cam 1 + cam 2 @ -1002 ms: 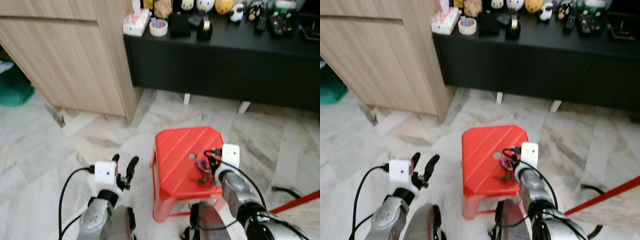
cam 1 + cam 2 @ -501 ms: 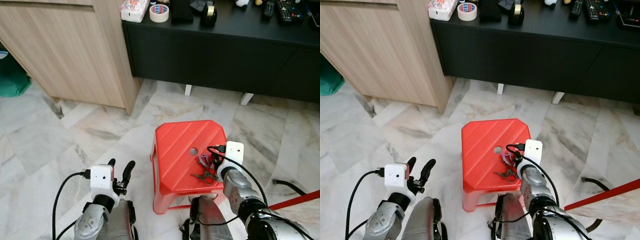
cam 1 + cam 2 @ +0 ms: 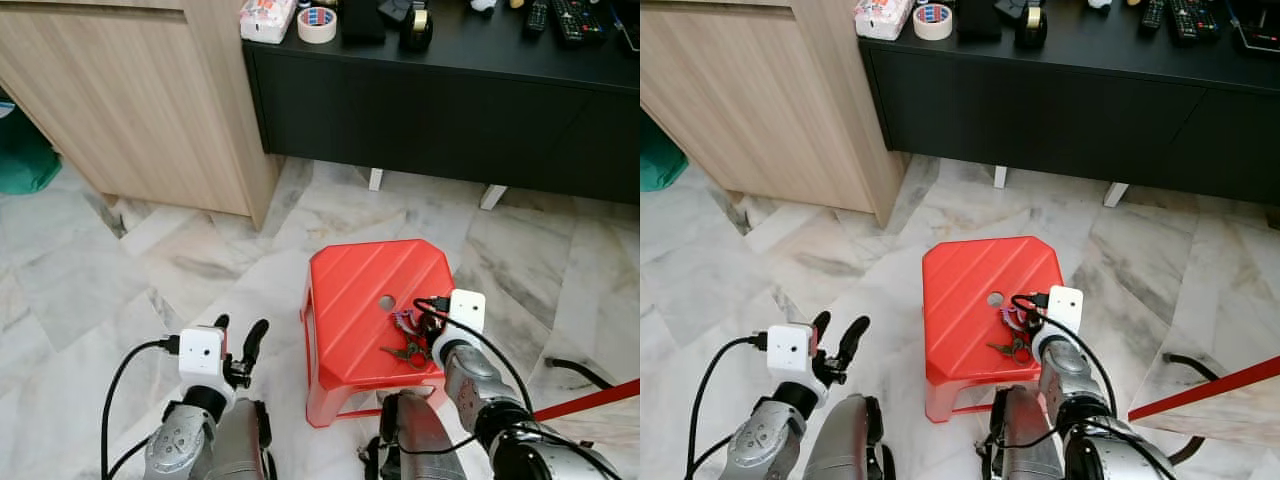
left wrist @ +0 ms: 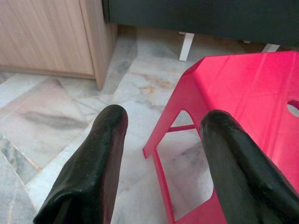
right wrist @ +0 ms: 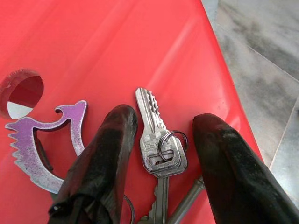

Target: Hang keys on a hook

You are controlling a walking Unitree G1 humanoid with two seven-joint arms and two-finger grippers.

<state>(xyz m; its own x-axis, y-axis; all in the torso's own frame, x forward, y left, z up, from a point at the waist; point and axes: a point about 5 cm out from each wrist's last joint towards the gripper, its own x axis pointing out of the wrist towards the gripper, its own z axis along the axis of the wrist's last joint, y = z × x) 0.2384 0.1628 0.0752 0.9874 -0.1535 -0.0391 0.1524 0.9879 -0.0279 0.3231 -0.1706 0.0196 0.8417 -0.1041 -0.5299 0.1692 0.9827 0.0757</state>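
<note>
Lying between your right gripper's (image 5: 161, 154) spread fingers: keys (image 5: 159, 144), on red stool (image 3: 365, 290). Left gripper (image 4: 163, 163) spread, grasping nothing, left of stool.

Red stool (image 3: 370, 300), black sideboard (image 3: 450, 110)

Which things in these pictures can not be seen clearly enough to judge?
- Keys: in the right wrist view, the lower ends are cut off by the picture edge and partly covered by the right gripper fingers.
- Purple clip: one part is behind a black finger.
- Keys on the red stool in the left eye view: too small to count.
- Small things on the black cabinet: cut off by the top edge.
</note>
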